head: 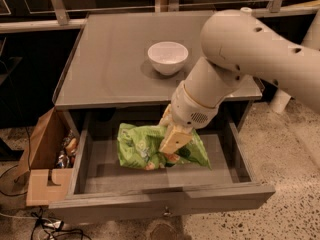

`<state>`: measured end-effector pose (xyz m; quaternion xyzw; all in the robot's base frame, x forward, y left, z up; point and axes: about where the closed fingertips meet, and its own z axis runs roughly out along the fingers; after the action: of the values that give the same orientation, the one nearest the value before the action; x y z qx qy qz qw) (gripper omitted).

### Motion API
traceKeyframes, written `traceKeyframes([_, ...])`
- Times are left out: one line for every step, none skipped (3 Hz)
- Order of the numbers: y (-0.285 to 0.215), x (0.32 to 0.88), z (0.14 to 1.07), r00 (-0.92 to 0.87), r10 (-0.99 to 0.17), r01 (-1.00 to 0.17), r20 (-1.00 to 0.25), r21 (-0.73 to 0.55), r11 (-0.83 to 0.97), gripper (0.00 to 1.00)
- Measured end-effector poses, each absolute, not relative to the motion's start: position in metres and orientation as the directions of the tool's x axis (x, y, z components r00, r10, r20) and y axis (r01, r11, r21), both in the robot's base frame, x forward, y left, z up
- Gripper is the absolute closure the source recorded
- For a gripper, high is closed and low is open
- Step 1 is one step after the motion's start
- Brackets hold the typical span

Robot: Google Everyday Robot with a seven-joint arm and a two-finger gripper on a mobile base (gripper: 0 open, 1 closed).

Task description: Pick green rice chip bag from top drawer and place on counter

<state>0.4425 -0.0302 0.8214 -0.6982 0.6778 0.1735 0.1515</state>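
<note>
The green rice chip bag (140, 146) is inside the open top drawer (165, 200), raised near its middle. My gripper (172, 143) reaches down into the drawer from the right, and its tan fingers (175, 139) are closed on the bag's upper middle. The bag's left part bulges out and its right part trails toward the drawer floor. The grey counter (110, 59) lies just above and behind the drawer. My white arm (250, 44) crosses over the counter's right side.
A white bowl (168, 57) stands on the counter near its middle right. A brown cardboard box (42, 154) with small items sits on the floor left of the drawer. A bottle cap (246, 10) shows behind my arm. Cables lie at bottom left.
</note>
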Motion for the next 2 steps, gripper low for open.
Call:
traceKeyframes([-0.01,0.448,0.856,0.073,-0.882,-0.997,-0.466,-0.003,-0.082,1.0])
traceKeyframes([0.011,0.446,0.886,0.14,-0.862,-0.989,-0.488,-0.026,-0.145,1.0])
